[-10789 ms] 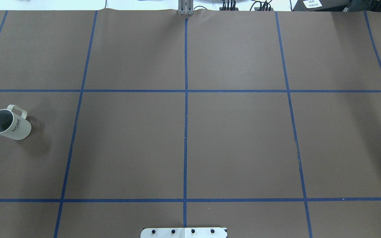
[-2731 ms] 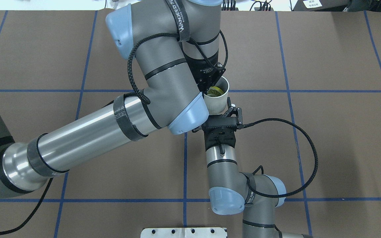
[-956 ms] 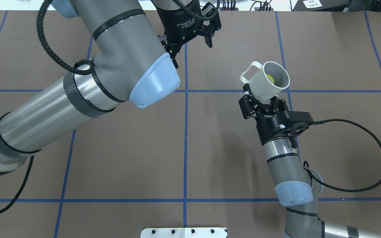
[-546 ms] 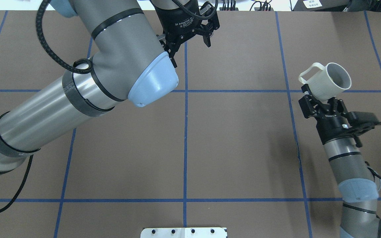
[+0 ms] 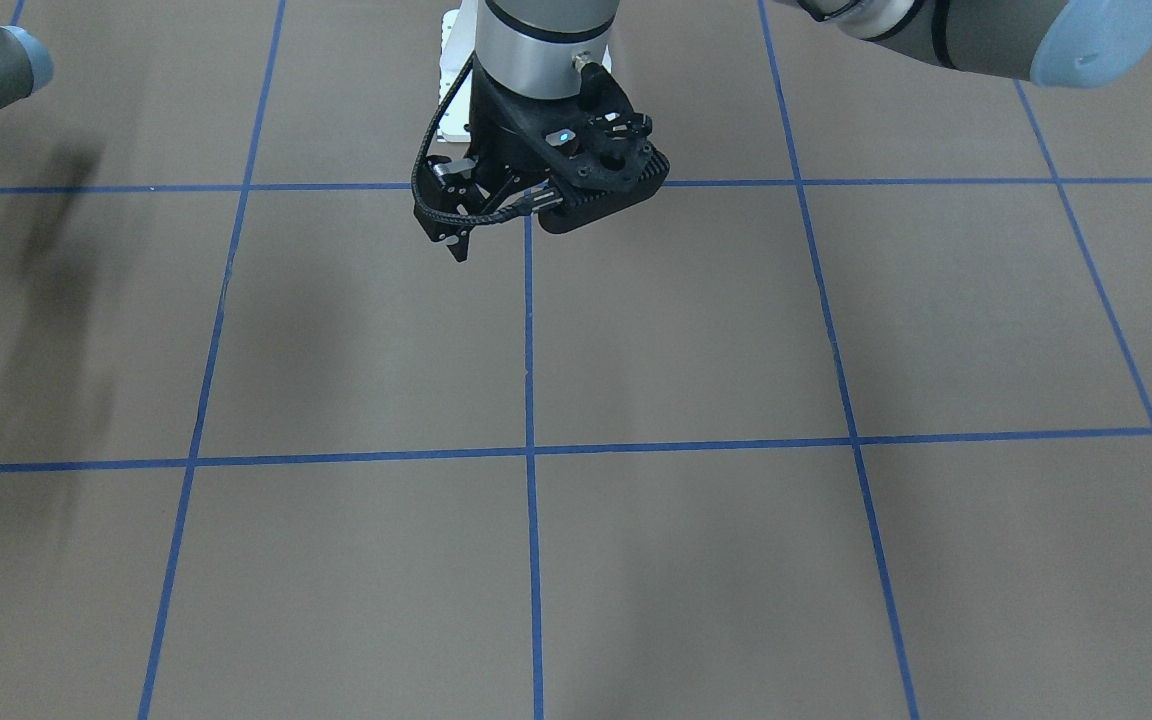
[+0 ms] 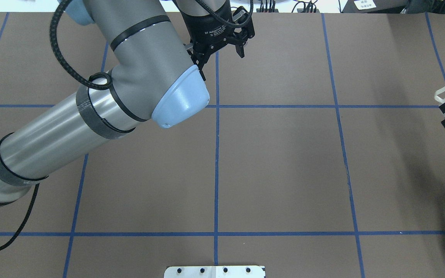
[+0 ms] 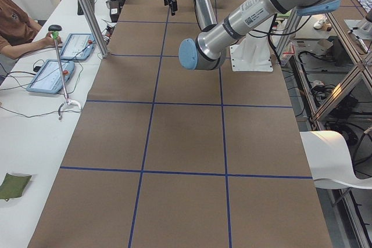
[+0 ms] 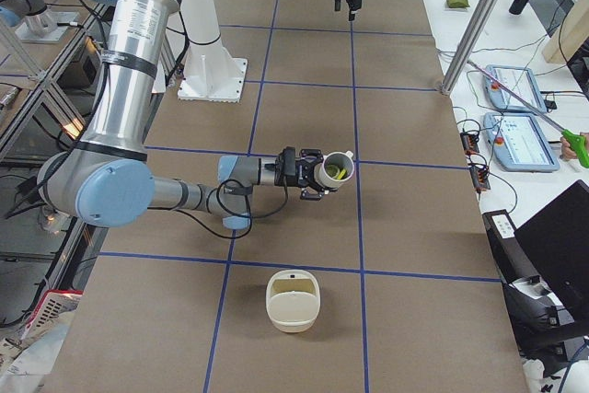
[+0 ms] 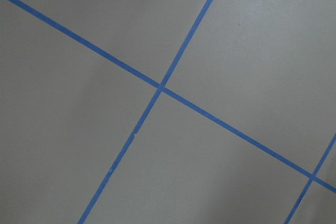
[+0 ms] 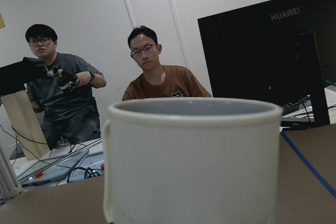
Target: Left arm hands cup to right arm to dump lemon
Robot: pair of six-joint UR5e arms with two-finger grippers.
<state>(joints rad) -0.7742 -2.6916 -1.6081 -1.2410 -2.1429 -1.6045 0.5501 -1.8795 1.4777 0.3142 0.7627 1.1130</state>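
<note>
Left arm (image 6: 52,143) well apart from cup (image 8: 333,169); left gripper (image 6: 222,58) spread, empty, over table's (image 6: 284,173) far centre. Right gripper (image 8: 315,172) clamps cup base, mouth up, over table's right part. Lemon (image 8: 339,173) inside cup. Handover looks done; tipping lemon out remains

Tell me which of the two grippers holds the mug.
The right gripper, on the near arm in the exterior right view: it clamps the mug at its base, while the left gripper hangs open and empty.
</note>
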